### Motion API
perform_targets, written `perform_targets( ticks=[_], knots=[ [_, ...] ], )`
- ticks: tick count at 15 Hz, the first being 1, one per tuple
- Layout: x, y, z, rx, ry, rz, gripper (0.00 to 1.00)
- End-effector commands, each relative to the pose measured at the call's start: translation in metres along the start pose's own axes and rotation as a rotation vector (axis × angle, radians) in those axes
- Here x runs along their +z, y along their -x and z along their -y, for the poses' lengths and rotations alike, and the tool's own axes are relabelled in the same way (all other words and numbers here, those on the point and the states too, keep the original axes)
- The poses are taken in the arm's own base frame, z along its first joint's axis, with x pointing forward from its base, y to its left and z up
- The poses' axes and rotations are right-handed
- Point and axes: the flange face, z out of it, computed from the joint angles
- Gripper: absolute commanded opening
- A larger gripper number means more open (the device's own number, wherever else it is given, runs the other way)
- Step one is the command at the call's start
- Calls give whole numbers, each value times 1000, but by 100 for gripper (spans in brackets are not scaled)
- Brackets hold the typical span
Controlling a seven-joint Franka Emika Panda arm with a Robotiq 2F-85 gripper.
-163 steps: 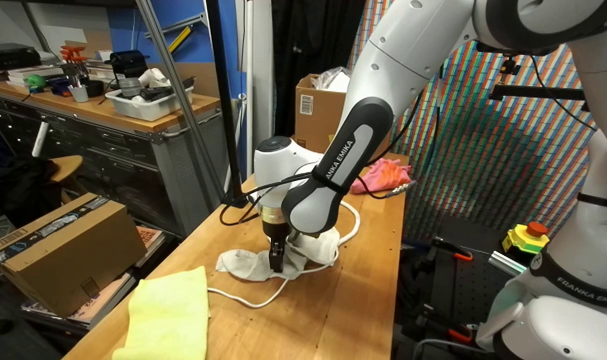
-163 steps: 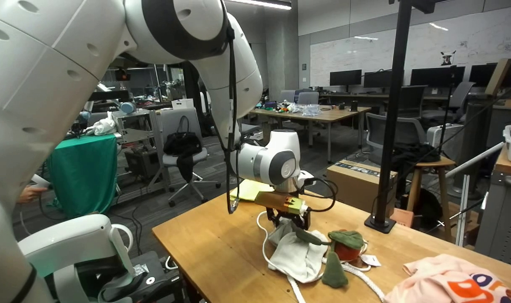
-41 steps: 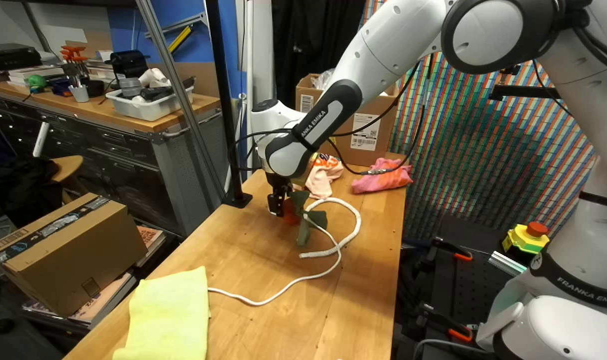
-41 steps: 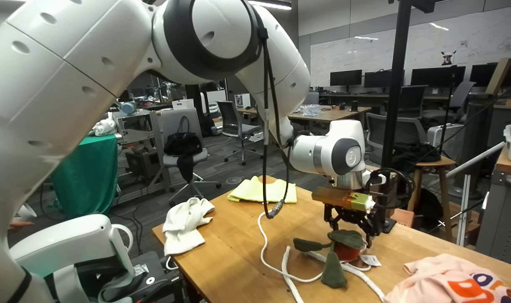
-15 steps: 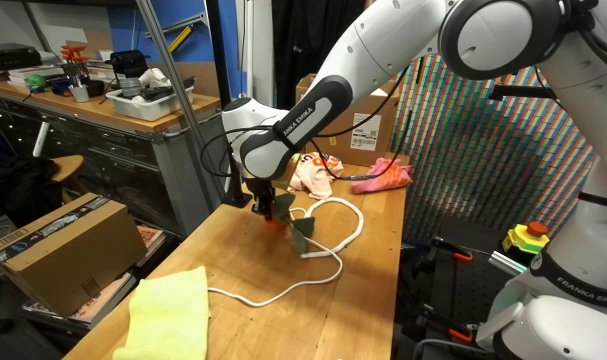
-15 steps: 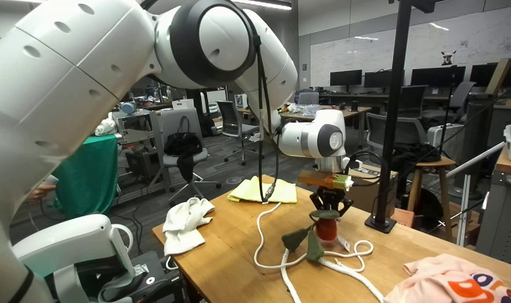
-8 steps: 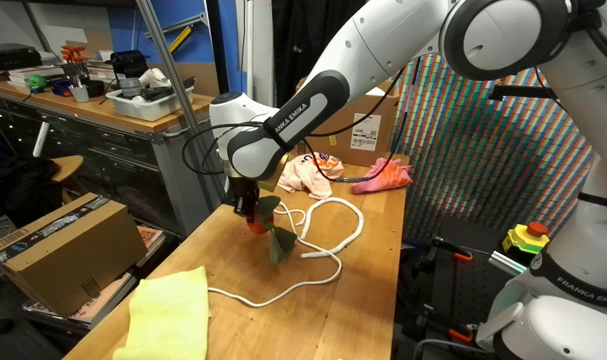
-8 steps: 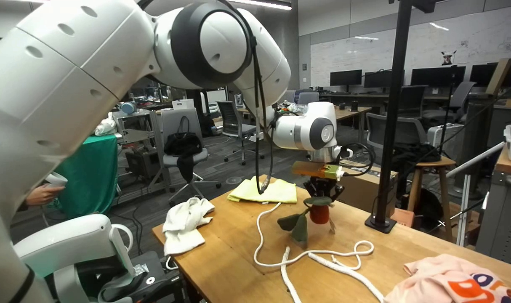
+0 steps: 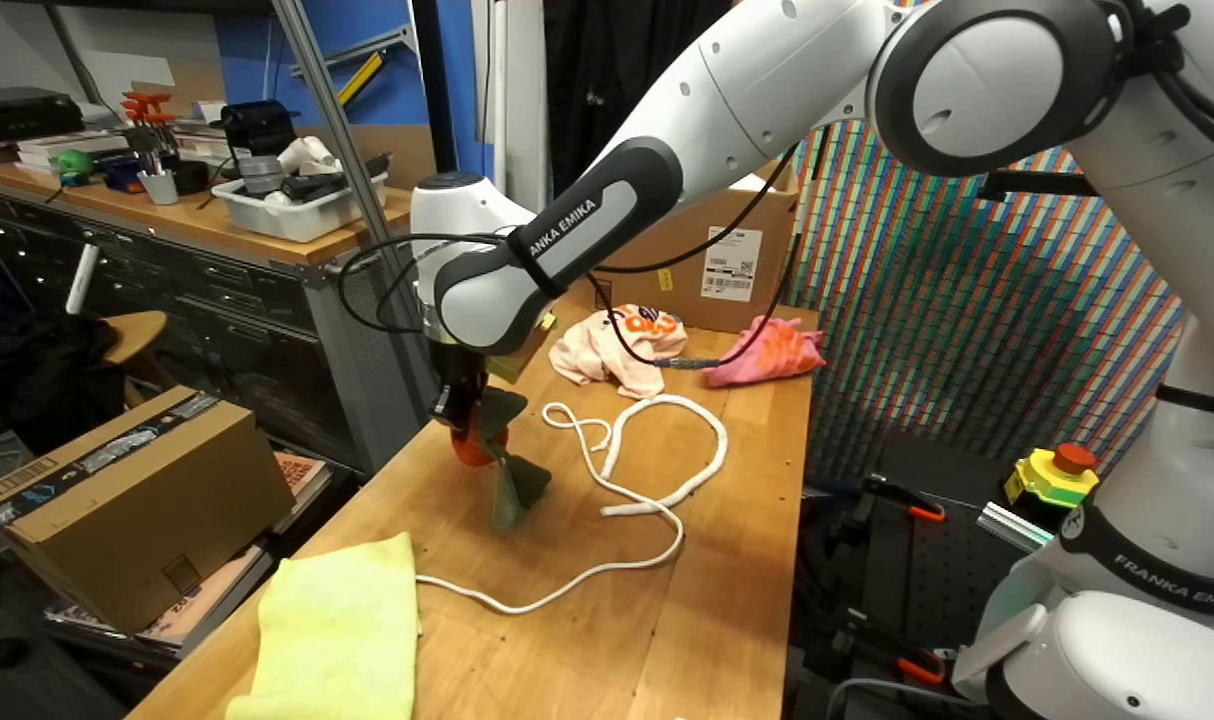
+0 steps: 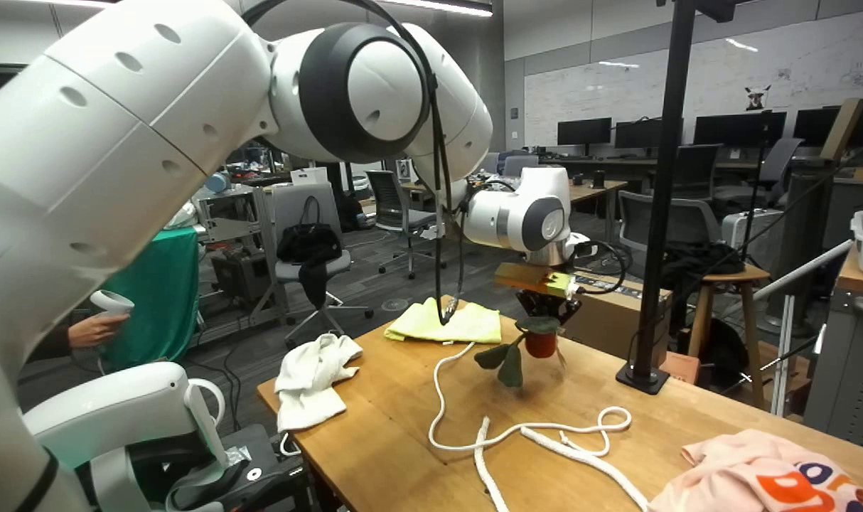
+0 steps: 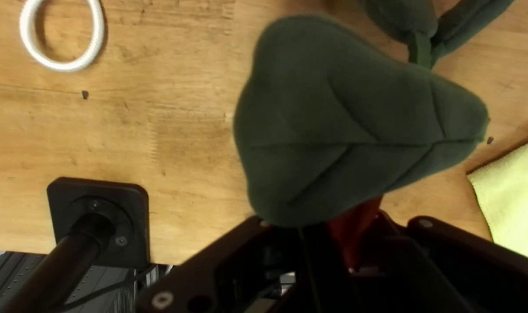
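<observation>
Plush plant (image 11: 346,126) in down-pointing gripper (image 9: 462,422)

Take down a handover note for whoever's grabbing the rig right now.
Gripper: shut on the leafy red plush.
Things: plush appears raised over the wooden table, apart from the looped white rope; yellow cloth and white cloth lie at table edges.
Done: plush gripped.
Left: plush not yet set down or released; whether its leaf tips touch wood is unclear.

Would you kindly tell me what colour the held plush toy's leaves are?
The leaves are dark green, showing best in the wrist view.
</observation>
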Motion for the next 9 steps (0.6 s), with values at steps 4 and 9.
perform_targets(
  ticks=[4,9],
  knots=[
    [13,-30,9,58,-6,-153,9],
    [35,-36,9,93,23,-213,10]
  ],
)
